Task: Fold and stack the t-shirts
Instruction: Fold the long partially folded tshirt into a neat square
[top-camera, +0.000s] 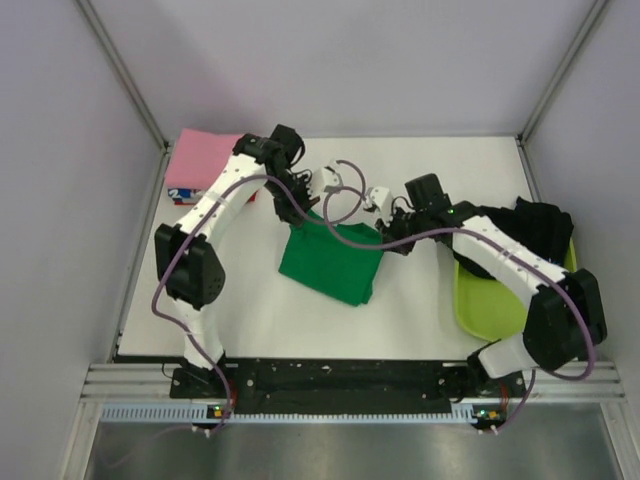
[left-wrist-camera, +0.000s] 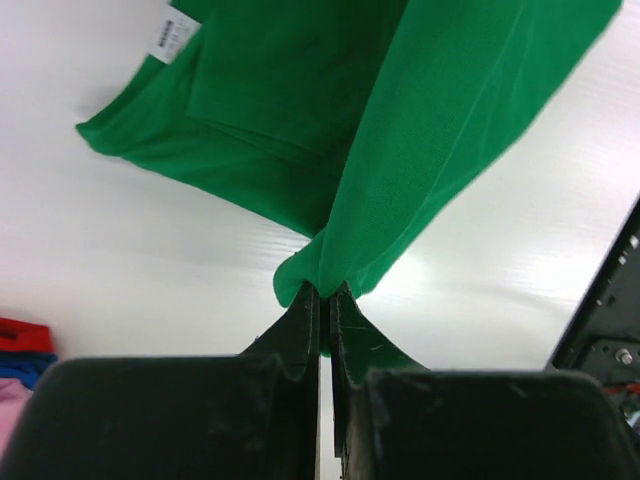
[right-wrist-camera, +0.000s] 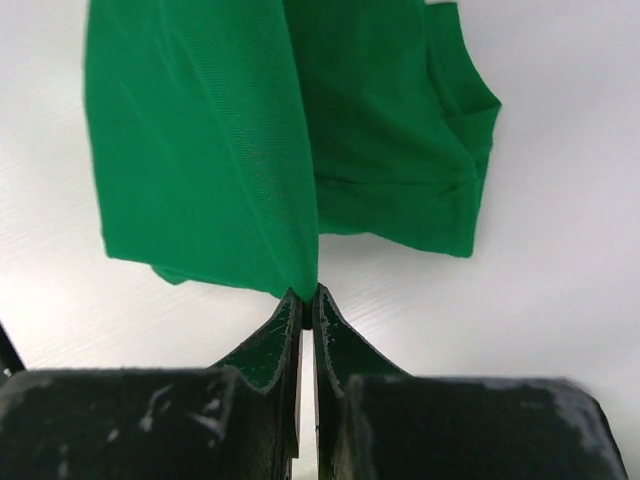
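Note:
A bright green t-shirt (top-camera: 332, 262) lies partly folded mid-table, its far edge lifted. My left gripper (top-camera: 312, 205) is shut on its far left corner; the cloth (left-wrist-camera: 420, 130) hangs from the tips (left-wrist-camera: 325, 292) in the left wrist view. My right gripper (top-camera: 383, 228) is shut on its far right corner; the cloth (right-wrist-camera: 200, 150) hangs from the tips (right-wrist-camera: 307, 295) in the right wrist view. A black t-shirt (top-camera: 535, 232) lies in the tub at the right. A folded pink t-shirt (top-camera: 203, 162) tops a stack at the far left, red and blue ones (left-wrist-camera: 20, 345) under it.
The lime-green plastic tub (top-camera: 485, 305) stands at the right edge under my right arm. Grey walls close in the table on the left, back and right. A black rail (top-camera: 340, 378) runs along the near edge.

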